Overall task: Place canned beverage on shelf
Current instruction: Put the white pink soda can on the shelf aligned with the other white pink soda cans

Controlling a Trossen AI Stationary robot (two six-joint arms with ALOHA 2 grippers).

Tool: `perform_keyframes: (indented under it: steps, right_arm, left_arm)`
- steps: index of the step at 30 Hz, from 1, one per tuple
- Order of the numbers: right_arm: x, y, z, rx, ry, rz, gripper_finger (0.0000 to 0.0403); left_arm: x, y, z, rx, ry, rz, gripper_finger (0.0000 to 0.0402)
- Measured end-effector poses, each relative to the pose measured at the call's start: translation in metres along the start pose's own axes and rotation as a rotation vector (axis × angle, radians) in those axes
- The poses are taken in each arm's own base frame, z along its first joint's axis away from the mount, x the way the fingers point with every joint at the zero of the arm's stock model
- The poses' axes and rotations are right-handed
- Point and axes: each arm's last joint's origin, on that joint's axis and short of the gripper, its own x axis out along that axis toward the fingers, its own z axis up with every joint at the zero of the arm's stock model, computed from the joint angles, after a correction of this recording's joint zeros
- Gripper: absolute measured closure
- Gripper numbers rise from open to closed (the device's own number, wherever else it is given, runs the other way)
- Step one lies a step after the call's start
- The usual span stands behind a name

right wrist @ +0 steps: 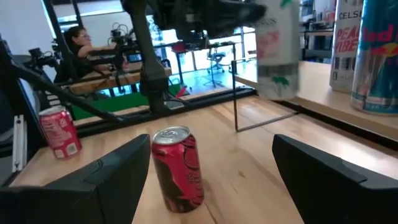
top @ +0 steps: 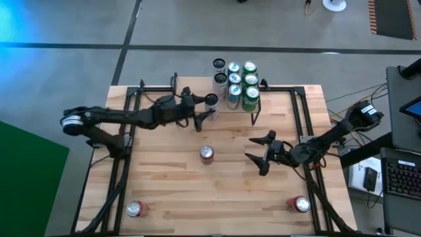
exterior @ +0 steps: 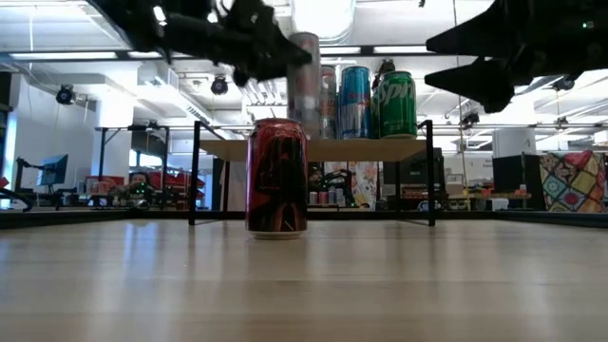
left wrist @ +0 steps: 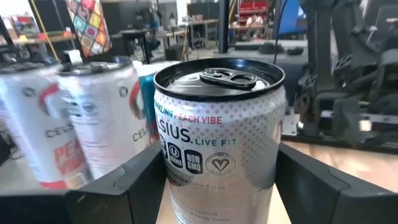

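Your left gripper (top: 209,106) holds the white can (top: 211,101) between its fingers, just beside the cans already on the shelf (exterior: 313,150); next, lower it there and release. Your right gripper (top: 261,153) waits wide open, the red can (right wrist: 178,168) before it

The left end effector (top: 205,109) is extended across the worktop with fingers clamped. The right end effector (top: 256,153) is held well above the worktop, its fingers spread wide and empty.
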Motion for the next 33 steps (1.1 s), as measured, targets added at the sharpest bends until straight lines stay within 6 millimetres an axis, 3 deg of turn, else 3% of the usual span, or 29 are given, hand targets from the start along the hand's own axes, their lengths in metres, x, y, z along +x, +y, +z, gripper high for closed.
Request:
perform_keyframes:
  steps: [9,16,24,33]
  right_arm:
    - [-0.004,-0.002,0.018,-0.014,-0.068,-0.017,0.0078]
    - [-0.011,-0.008,0.031,-0.054,-0.080,-0.022,0.0078]
    - [-0.019,-0.014,0.041,-0.071,-0.088,-0.052,0.0078]
    - [-0.019,-0.016,0.038,-0.078,-0.055,-0.074,0.0078]
  left_arm:
    - [0.036,0.000,0.006,0.040,0.039,0.003,0.0157]
    - [0.037,0.006,0.016,0.061,0.028,0.073,0.0157]
    - [0.047,0.017,0.002,0.036,0.049,0.109,0.0157]
    - [0.052,0.025,-0.004,0.029,0.042,0.130,0.0142]
